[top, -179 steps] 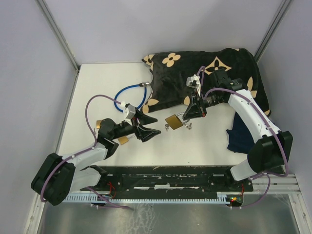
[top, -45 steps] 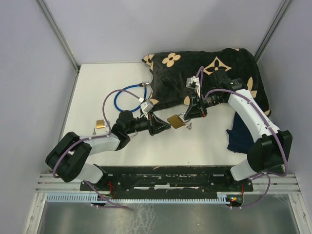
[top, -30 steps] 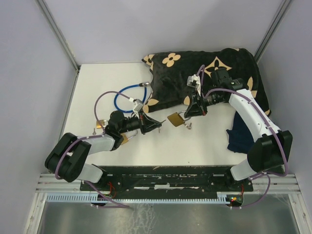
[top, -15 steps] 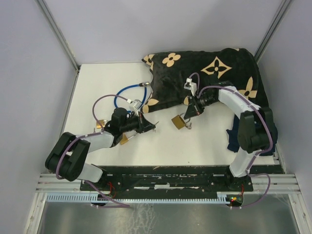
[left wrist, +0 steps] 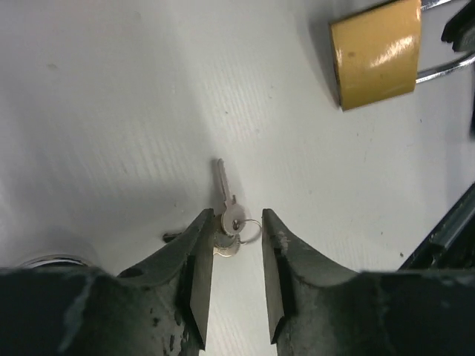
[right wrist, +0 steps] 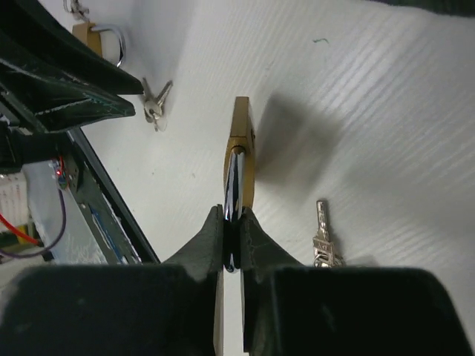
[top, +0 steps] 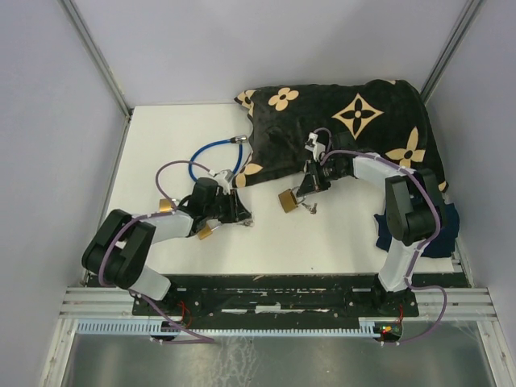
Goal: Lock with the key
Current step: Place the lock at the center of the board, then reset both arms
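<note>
Brass padlock (right wrist: 240, 144) clamped by its shackle (right wrist: 234, 185) in right gripper (right wrist: 234, 216); key (left wrist: 221, 182) lies loose between parted jaws of left gripper (left wrist: 237, 222); key-release step; next: open wider and move away from key.

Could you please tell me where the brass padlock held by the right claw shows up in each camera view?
Top view: the padlock is near the centre, at the tip of the right claw.
Left wrist: upper right corner, flat face showing.
Right wrist: centre, seen edge-on, its shackle pinched in the claw.
Shared landmark: the keys on a ring at the left claw, seen upper left in the right wrist view.
</note>
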{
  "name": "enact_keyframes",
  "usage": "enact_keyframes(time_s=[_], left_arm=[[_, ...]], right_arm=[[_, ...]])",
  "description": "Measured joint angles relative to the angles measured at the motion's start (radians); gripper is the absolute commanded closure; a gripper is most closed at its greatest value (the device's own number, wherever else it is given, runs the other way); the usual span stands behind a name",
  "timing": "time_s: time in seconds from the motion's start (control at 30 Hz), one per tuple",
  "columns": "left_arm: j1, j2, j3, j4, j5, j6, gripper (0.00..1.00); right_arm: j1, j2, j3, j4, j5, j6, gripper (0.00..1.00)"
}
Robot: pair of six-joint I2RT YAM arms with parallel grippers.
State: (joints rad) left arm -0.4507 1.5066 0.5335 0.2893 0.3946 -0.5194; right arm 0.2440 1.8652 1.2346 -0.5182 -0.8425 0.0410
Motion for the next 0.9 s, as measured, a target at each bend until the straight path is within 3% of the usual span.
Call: enact_keyframes(time_s=[0.1,0.2,0.3,0.53,0.77,0.83,0.9], left_arm=[[0.000,-0.025,0.007,-0.033,-0.078,0.000,0.45],[0.000,-0.137,-0.005,-0.067,-0.150,0.001,0.33],[0.005,-0.314,-0.031,-0.061,-0.215,0.001,0.02],[0.036,-0.719,-0.097,-0.057,-0.336,-0.003,0.01],[0.037,-0.803,-0.024,-0.127,-0.307,-0.004,0.01],[0.037,-0.803,0.015,-0.142,-0.275,-0.007,0.01],[0.037,-0.803,0.059,-0.150,-0.244,-0.014,0.01]], right_arm=[[-0.002,-0.001,-0.068,0.131,0.034,0.126,0.68],[-0.005,-0.002,-0.110,0.197,0.066,0.188,0.60],[-0.007,-0.003,-0.107,0.206,0.088,0.196,0.55],[-0.017,-0.093,-0.041,0.079,0.196,0.029,0.45],[-0.032,-0.334,-0.025,-0.007,0.275,-0.193,0.43],[-0.045,-0.398,-0.024,-0.035,0.281,-0.242,0.36],[-0.064,-0.464,-0.022,-0.053,0.293,-0.280,0.20]])
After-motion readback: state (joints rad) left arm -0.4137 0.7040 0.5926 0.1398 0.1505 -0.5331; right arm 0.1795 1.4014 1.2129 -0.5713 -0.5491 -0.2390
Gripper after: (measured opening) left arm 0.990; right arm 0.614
